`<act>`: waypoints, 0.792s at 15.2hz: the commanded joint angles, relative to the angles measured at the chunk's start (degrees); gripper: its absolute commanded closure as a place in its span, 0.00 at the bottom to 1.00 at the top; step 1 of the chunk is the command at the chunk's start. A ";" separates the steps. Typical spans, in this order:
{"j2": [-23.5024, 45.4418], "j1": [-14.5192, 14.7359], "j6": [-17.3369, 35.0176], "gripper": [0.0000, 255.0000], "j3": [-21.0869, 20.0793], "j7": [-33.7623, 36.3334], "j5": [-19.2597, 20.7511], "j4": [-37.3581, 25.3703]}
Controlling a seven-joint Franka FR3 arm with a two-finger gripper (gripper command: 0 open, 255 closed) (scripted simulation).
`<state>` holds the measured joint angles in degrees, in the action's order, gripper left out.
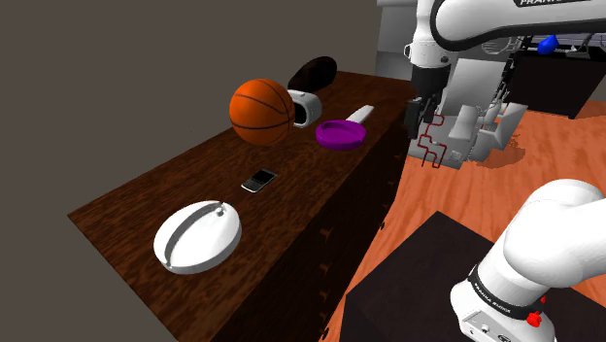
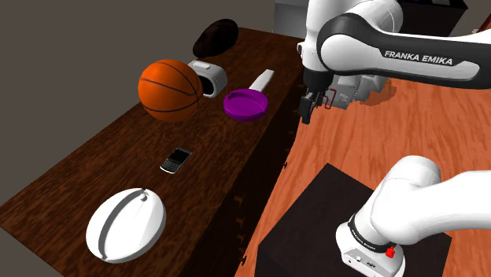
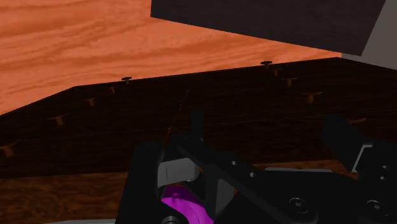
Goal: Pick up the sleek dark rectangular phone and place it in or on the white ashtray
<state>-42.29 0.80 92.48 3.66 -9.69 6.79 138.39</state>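
**Gripper clear of the dresser, phone untouched**
The gripper (image 1: 420,115) hung with fingers apart off the dresser's (image 1: 146,199) front edge. The phone (image 1: 259,180) lay flat mid-top between the basketball (image 1: 261,110) and the white ashtray (image 1: 197,236), touching neither. It looked thin, stiff, light and slick, best pinched across its narrow sides.

Shoulder and second exterior cams: both high beside the stand (image 1: 418,287), looking down along the counter (image 1: 146,199). Wrist cam: close on counter's front.
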 commanded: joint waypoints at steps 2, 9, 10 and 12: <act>0.09 0.04 0.61 0.00 -1.35 2.96 -1.24 0.60; 4.26 0.26 6.48 0.00 -10.87 23.25 -9.55 1.93; 5.35 0.24 7.50 0.00 -12.20 26.09 -10.57 1.69; 7.84 0.14 9.62 0.00 -14.81 31.75 -12.38 0.90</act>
<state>-35.59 0.98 100.68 -9.76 18.81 -4.55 139.27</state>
